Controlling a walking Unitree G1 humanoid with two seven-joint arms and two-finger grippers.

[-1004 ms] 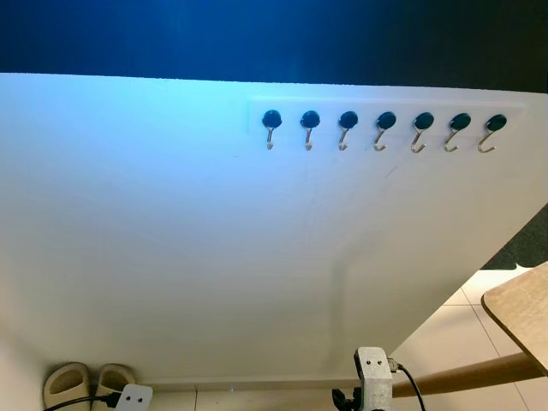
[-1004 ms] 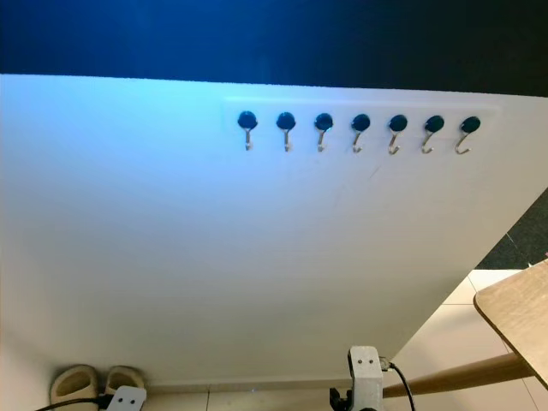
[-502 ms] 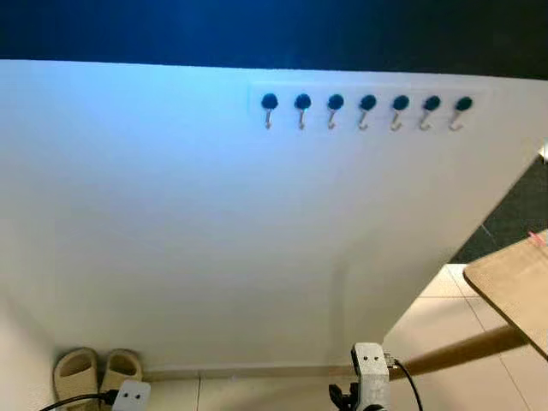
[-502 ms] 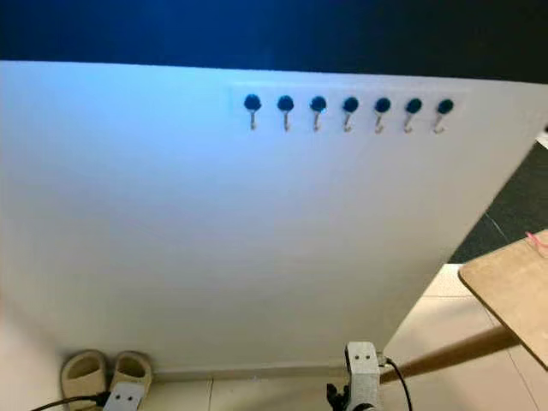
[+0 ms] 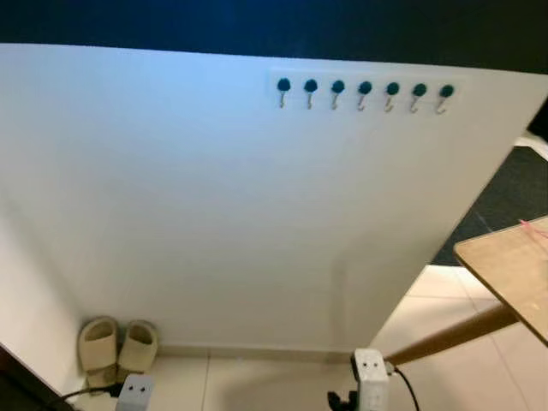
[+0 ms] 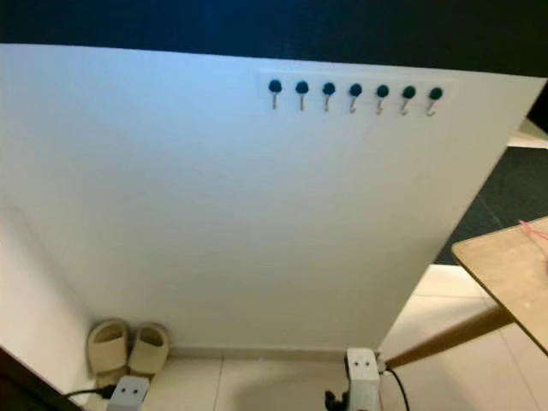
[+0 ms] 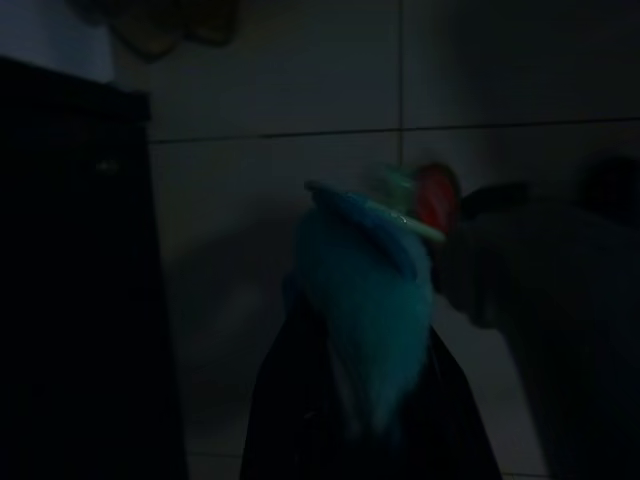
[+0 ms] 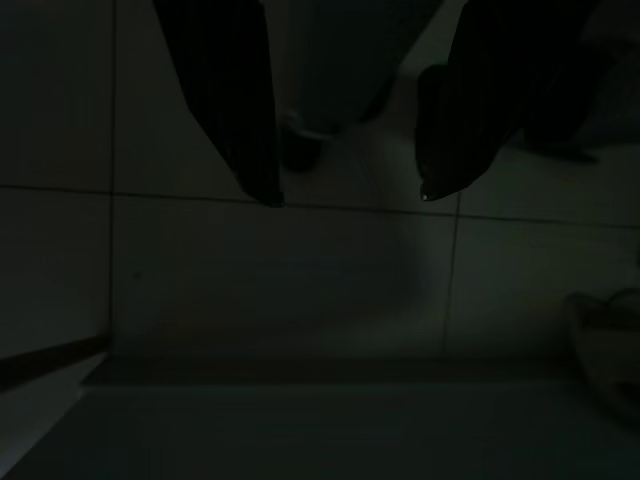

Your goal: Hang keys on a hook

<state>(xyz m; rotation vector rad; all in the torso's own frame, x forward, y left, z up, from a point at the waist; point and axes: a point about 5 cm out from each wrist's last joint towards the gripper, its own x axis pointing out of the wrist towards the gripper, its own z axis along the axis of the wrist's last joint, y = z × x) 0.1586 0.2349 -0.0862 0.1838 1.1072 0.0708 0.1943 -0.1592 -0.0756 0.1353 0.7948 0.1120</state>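
A row of several dark-knobbed metal hooks (image 5: 365, 92) sits on a white strip high on the white wall (image 5: 223, 214), right of centre and bare. In the dim left wrist view, a fluffy blue keychain (image 7: 365, 290) with a green ring and a red bit (image 7: 432, 200) sticks out between the black fingers of my left gripper (image 7: 370, 340), which is shut on it. My right gripper (image 8: 350, 195) hangs open over the tiled floor, nothing between its two fingers (image 8: 235, 110).
A pair of beige slippers (image 5: 117, 347) lies by the wall at lower left. A wooden table (image 5: 509, 270) with a slanted leg juts in from the right. The white wrist parts of my own two grippers, with their cables, show low in front.
The camera has pulled back from the wall: the hooks look smaller and higher, and more floor, the slippers and the table now show.
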